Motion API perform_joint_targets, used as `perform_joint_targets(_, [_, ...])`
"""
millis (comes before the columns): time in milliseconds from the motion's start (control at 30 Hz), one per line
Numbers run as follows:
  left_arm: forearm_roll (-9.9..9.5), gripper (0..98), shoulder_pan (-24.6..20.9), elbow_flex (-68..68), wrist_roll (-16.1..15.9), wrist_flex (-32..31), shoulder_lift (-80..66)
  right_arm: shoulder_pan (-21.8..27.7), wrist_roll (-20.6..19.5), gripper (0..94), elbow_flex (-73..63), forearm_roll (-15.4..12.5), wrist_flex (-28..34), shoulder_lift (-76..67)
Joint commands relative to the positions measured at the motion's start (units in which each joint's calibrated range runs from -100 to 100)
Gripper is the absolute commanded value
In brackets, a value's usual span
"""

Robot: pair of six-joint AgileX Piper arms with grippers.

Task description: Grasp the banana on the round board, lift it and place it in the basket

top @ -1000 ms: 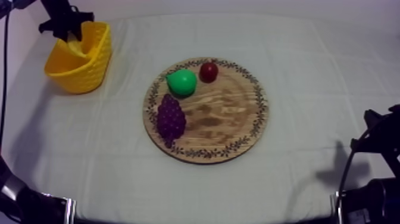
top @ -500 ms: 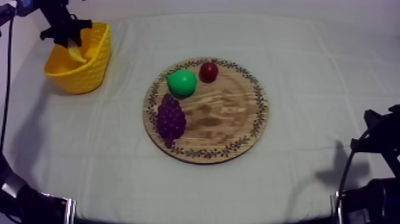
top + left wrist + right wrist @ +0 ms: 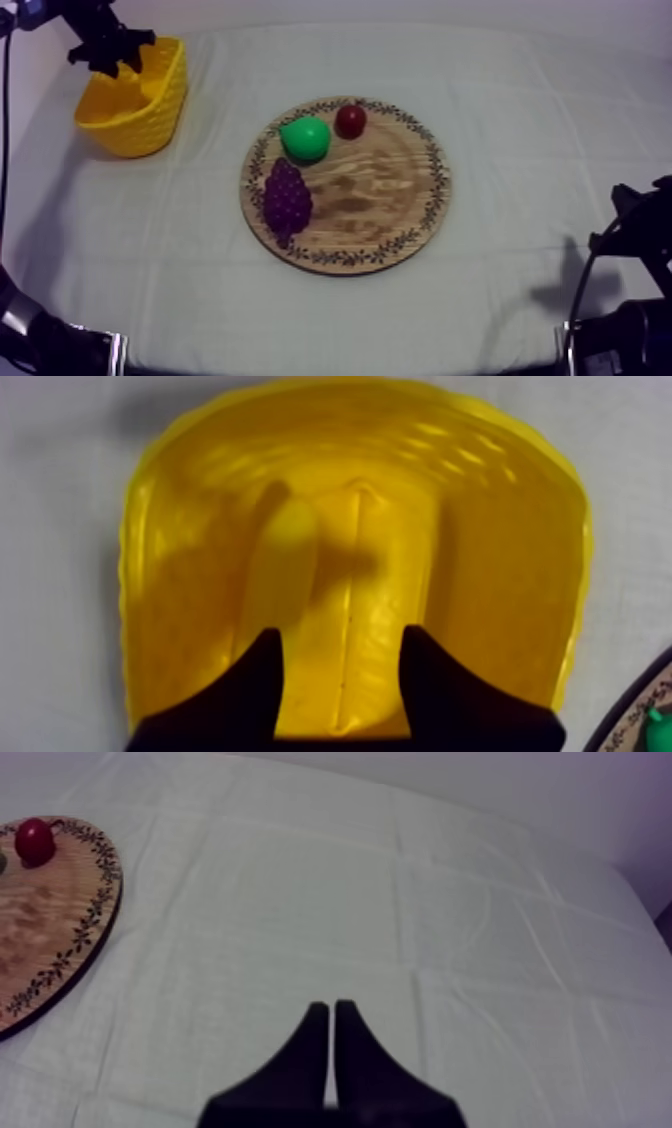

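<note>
Grey-white cloth point(image 3: 520, 150); banana point(image 3: 285, 566) inside yellow basket point(image 3: 150, 125) under left jaws, apart, empty; right jaws together.

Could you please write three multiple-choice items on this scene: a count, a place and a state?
1. How many fruits lie on the wooden board? A two, B three, C four.
2. Where is the banana? A on the board, B in the yellow basket, C beside the basket.
3. The left end effector over the basket is: A open, B shut on the banana, C shut on nothing.
Answers: 1 B, the pear, the grapes and the small red fruit sit there; 2 B, it lies on the basket's floor; 3 A, its fingers stand apart, holding nothing.
</note>
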Motion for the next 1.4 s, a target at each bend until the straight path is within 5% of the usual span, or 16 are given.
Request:
perform_joint_targets(0, [0.62, 42.5, 0.05, 3.2, -0.8, -3.13, -2.4, 0.0, 0.0, 0.3, 0.02, 0.01, -0.01, -0.02])
perform_joint_targets(100, [1.71, 16.4, 0.74, 9.65, -2.87, -7.91, -7.54, 0.0, 0.0, 0.3, 0.02, 0.01, -0.01, -0.02])
perform_joint_targets(267, [2.15, 2.8, 2.68, 22.96, -4.25, -13.49, -19.72, 0.0, 0.0, 0.3, 0.02, 0.01, -0.01, -0.02])
perform_joint_targets(900, [7.59, 0.0, 3.66, 70.8, -7.55, -23.07, -76.14, 0.0, 0.0, 0.3, 0.02, 0.01, -0.01, -0.02])
perform_joint_targets(1367, [8.25, 0.0, 0.32, 97.37, -9.03, -31.29, -106.07, 0.0, 0.0, 0.3, 0.02, 0.01, -0.01, -0.02])
